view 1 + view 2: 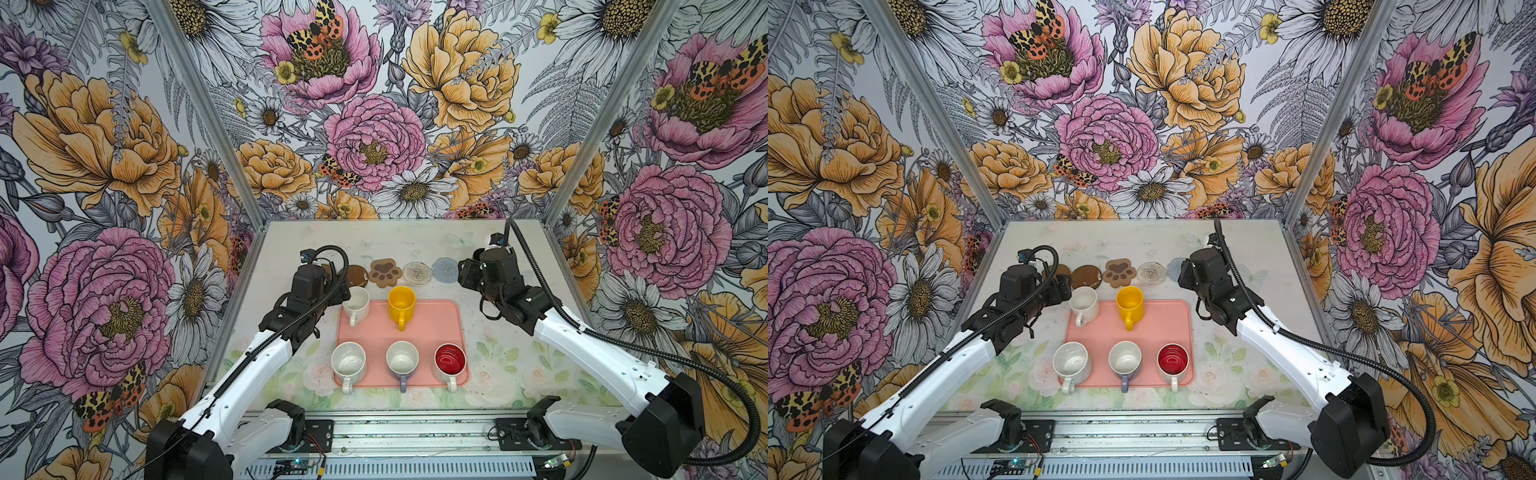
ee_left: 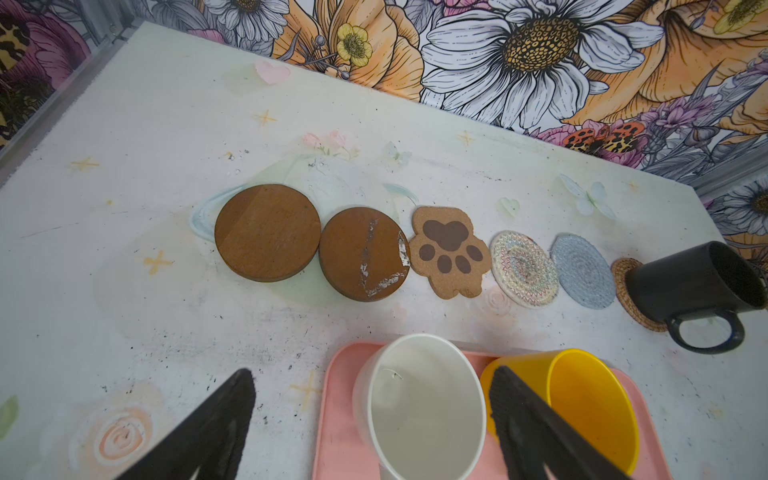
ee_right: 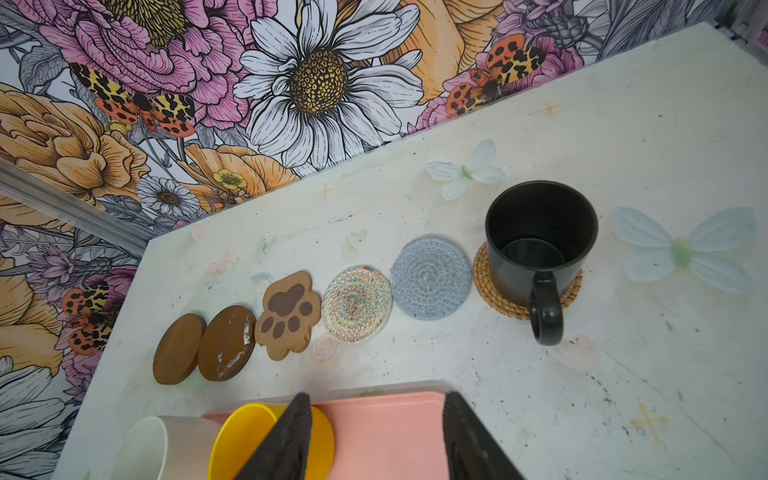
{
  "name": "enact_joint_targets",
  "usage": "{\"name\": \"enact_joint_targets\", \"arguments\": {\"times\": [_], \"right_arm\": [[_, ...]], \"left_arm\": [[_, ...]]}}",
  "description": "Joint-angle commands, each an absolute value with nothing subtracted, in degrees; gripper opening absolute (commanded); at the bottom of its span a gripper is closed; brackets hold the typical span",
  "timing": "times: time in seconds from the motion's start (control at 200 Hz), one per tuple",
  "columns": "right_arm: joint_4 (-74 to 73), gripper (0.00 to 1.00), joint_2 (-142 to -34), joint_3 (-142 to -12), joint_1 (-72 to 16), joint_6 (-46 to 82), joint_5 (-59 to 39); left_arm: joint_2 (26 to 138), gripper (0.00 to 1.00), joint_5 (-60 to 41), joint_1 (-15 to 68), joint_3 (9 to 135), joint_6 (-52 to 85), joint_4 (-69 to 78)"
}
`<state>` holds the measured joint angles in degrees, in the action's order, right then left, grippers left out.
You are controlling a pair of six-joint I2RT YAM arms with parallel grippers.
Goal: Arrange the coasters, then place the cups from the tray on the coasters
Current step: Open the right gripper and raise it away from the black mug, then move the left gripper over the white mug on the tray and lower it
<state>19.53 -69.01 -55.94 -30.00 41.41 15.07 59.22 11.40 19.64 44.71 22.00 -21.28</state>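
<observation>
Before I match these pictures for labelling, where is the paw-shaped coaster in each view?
In a top view: paw coaster in the coaster row, behind the yellow mug.
In a top view: paw coaster, same spot.
Left wrist: paw coaster between scratched brown disc and patterned disc.
Right wrist: paw coaster between those discs.
Shared landmark: yellow mug.

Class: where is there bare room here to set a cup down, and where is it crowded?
Free: table behind the coaster row; tray corner right of the yellow mug; table right of the tray. Crowded: tray's near edge, three mugs abreast.
</observation>
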Motion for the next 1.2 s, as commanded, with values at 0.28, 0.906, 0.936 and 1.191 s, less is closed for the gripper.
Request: {"name": "enact_joint_targets", "arguments": {"times": [0.28, 0.906, 0.936, 1.191], "right_arm": [[11.0, 0.54, -67.2, -50.7, -30.5, 43.4, 17.4], [10.3, 0.58, -67.9, -49.2, -29.3, 44.2, 19.6], [10.3, 0.58, -67.9, -49.1, -29.2, 44.3, 19.7], [9.9, 0.61, -68.1, -48.0, -28.1, 44.9, 20.7]], "left_arm": [[58.5, 0.89, 16.7, 23.6, 46.7, 23.4, -22.6], [58.4, 0.9, 13.6, 25.3, 47.1, 23.6, -24.1], [58.7, 0.9, 12.6, 25.3, 47.3, 23.3, -24.2], [58.9, 0.84, 2.6, 26.0, 48.9, 20.7, -26.5]]}}
